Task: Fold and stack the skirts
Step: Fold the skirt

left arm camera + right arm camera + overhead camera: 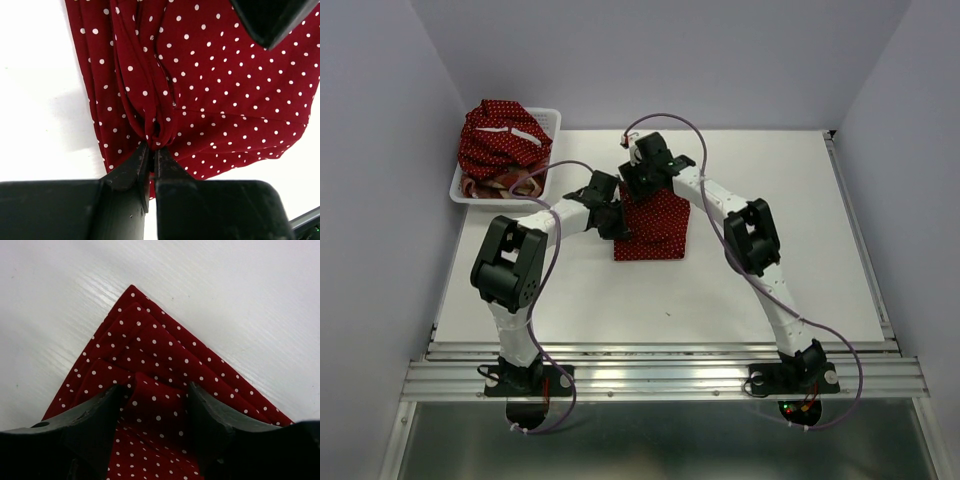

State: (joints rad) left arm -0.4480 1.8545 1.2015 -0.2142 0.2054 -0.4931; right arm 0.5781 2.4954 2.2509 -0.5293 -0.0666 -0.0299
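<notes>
One dark red skirt [662, 238] with white polka dots lies folded at the table's middle. My left gripper [617, 222] is at its left edge, shut on a pinched fold of the cloth [152, 146]. My right gripper [642, 190] presses down on the skirt's far end. In the right wrist view its jaws [159, 392] stand apart, a raised ridge of the skirt [150, 345] between them. A second polka-dot skirt [500, 140] is heaped in the basket, over a plaid skirt [510, 185] that shows only at the heap's near edge.
The white mesh basket [552, 120] stands at the table's back left corner. White walls close in the left, back and right sides. The right gripper's dark body [272, 17] shows at the top right of the left wrist view.
</notes>
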